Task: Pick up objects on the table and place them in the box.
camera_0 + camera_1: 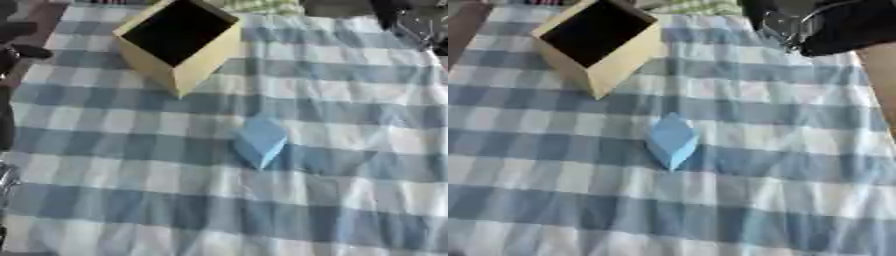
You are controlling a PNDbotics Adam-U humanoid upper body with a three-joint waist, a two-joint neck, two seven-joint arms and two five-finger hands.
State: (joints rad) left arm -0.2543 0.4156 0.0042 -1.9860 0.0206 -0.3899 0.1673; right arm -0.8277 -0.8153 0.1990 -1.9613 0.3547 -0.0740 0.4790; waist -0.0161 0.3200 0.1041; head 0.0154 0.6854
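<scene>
While my right hand [798,25] hangs over the counter's [350,200] far corner, its fingers unreadable, a blue block [260,141] lies mid-cloth. The box [179,45] stands beyond it, apart.

The robot's right arm [833,25] shows at the table's far right corner as a bulky black mass with a silvery, glinting joint. Dark black parts of its left arm [13,50] show along the table's left edge. The hands themselves cannot be made out.
</scene>
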